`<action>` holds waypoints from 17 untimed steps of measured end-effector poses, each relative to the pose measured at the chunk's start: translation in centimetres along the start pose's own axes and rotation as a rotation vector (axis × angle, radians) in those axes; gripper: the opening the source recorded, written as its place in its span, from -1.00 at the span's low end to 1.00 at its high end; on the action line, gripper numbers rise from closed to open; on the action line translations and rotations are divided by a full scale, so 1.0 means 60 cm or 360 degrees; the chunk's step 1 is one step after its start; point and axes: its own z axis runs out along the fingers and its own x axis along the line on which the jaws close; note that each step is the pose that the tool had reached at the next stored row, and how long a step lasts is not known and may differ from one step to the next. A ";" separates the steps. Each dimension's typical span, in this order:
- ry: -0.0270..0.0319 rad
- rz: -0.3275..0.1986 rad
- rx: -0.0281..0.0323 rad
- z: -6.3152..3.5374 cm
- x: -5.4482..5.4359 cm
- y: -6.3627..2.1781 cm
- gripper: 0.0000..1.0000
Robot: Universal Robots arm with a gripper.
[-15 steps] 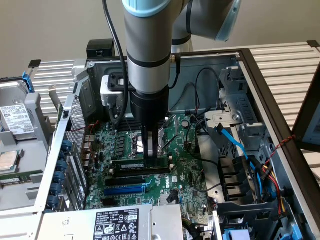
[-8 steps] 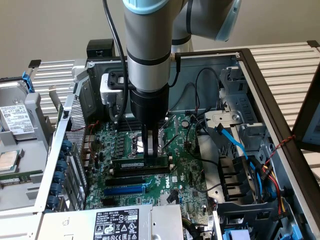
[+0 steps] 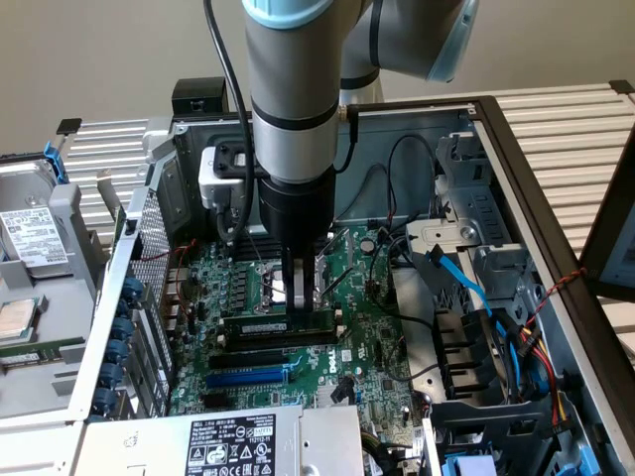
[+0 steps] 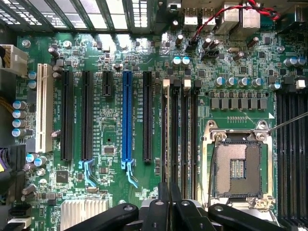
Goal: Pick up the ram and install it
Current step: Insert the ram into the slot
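The ram (image 3: 256,326) is a long dark-green stick with black chips. It stands on edge along the memory slot nearest the expansion slots, left of the CPU socket (image 4: 238,166). In the wrist view the ram (image 4: 168,130) appears edge-on as a thin line running away from the fingers. My gripper (image 3: 300,297) comes straight down onto its top edge, off-centre, toward its right end in the exterior view. Both black fingertips (image 4: 163,195) are pressed together on the stick, so my gripper (image 4: 169,193) is shut on it. Whether the slot's end clips have latched is hidden.
Empty black memory slots (image 4: 185,134) lie beside the ram, and several more (image 4: 291,134) past the socket. A blue slot (image 4: 127,115) and black expansion slots sit further off. Loose cables (image 3: 456,273) and drive bays fill the case on the exterior view's right. A power supply (image 3: 233,441) sits in front.
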 end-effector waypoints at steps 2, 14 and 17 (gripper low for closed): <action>0.00000 0.0000 0.00002 0.002 0.000 0.000 -0.76; -0.00304 -0.0001 -0.00036 0.003 0.000 0.000 -0.76; -0.00344 -0.0001 -0.00054 0.002 0.001 0.000 -0.76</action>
